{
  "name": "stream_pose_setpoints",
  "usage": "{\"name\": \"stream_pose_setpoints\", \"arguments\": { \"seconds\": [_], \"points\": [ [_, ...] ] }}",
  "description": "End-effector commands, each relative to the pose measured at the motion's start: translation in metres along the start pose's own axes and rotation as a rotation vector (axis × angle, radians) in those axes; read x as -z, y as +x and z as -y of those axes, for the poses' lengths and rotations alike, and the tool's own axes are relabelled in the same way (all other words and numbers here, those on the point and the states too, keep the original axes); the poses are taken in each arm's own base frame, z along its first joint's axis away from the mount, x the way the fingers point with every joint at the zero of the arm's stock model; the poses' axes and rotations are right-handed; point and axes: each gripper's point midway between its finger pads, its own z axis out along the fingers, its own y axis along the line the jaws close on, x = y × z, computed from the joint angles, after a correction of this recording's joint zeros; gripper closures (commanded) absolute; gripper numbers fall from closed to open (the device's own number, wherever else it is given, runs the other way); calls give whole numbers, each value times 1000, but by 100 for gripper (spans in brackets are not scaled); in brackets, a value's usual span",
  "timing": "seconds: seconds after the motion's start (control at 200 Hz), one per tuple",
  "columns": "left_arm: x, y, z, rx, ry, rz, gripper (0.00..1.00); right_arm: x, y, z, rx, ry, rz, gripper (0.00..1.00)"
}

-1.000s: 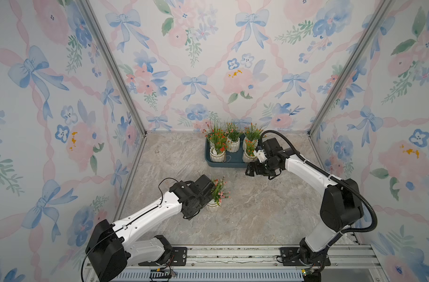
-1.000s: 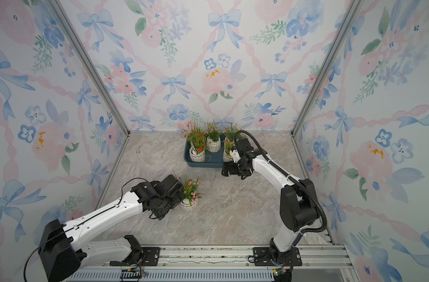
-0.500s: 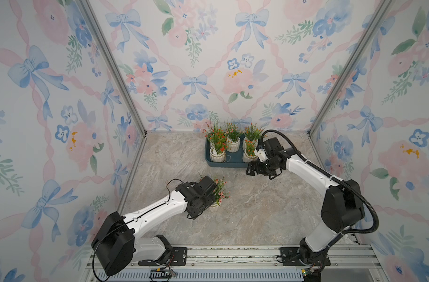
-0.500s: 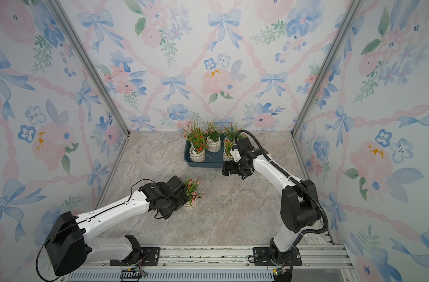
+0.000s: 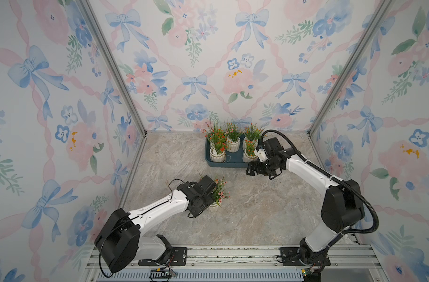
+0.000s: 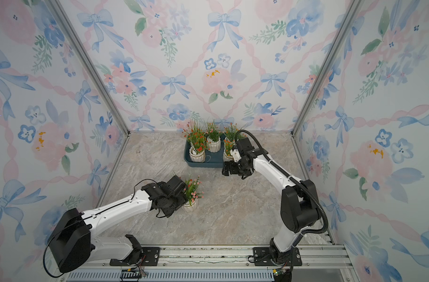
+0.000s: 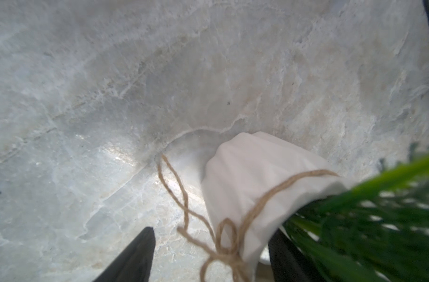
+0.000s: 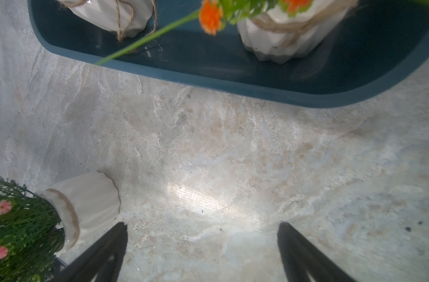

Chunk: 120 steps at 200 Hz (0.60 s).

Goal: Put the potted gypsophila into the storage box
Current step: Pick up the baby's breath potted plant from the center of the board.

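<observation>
Close by, twine bow (image 7: pixel 224 246) btwn L fingers (image 7: pixel 135 256), against pot (image 7: pixel 245 175).

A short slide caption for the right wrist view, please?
Open right gripper over the tabletop; storage box holds pots, pink-flowered pot stands outside.

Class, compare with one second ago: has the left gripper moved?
Yes. The left gripper has edged toward the pink-flowered pot, which has stayed put in front of the storage box; its jaws now flank that pot.
</observation>
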Motion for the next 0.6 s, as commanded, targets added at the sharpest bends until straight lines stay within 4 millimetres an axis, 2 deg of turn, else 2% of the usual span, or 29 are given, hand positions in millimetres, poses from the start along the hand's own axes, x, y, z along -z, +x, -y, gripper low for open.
{"name": "stream_pose_setpoints", "arguments": {
  "seconds": [0.0, 0.295, 0.595],
  "points": [
    [-8, -2, -8, -29, -32, 2, 28, -6, 9, 8, -17, 14, -38, 3],
    [-10, -3, -8, -36, -37, -1, 45, -6, 9, 9, -16, 19, -42, 3],
    [-6, -6, -9, -24, -23, 11, 54, -7, 10, 8, -17, 15, -46, 3]
  ]
}}
